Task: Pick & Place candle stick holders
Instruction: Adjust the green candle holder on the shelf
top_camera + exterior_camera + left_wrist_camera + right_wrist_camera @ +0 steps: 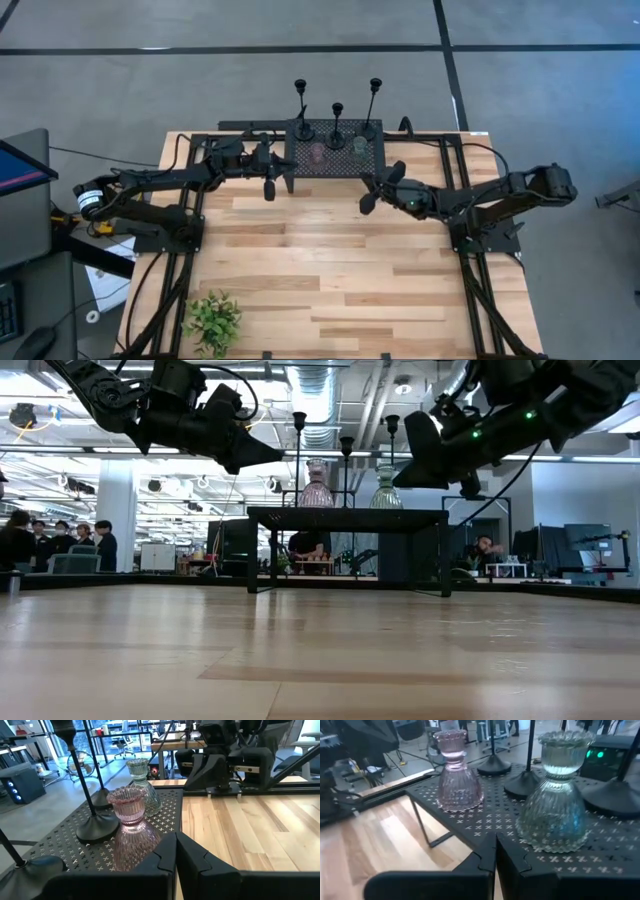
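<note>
All three candle stick holders (337, 112) stand untouched along the far edge of the black rack (300, 165). My left gripper (269, 188) and right gripper (366, 201) hover just before it, both closed and empty. Every pick remains, I judge.

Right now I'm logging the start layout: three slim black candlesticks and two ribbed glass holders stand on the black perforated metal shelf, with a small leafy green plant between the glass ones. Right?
Nearly. The small leafy green plant sits on the wooden table's near edge, far from the black perforated metal shelf, as the high view shows. The rest holds.
</note>
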Controlling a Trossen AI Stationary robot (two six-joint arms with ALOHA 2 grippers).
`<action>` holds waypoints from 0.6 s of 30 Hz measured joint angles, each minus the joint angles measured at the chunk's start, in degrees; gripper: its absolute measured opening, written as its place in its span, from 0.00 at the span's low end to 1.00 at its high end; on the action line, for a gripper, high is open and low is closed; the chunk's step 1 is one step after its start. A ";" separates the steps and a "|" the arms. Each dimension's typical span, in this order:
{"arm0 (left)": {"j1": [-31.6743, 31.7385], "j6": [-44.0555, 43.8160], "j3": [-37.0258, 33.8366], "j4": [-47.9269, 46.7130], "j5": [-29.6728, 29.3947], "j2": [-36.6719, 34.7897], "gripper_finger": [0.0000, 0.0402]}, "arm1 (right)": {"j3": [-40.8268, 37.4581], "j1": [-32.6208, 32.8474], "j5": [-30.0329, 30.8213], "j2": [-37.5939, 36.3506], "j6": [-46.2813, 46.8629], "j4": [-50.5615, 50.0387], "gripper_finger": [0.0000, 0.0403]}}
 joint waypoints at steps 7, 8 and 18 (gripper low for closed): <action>0.00 0.01 0.01 0.00 0.00 0.00 0.01 | 0.00 -1.69 0.10 0.00 -2.95 1.23 0.00; 0.00 0.16 0.00 0.00 0.00 0.00 0.01 | 0.00 -2.12 0.11 0.00 -2.95 1.21 0.00; 0.00 0.20 -0.01 0.02 0.00 0.00 0.01 | 0.00 -5.08 0.09 0.00 -3.21 3.81 0.32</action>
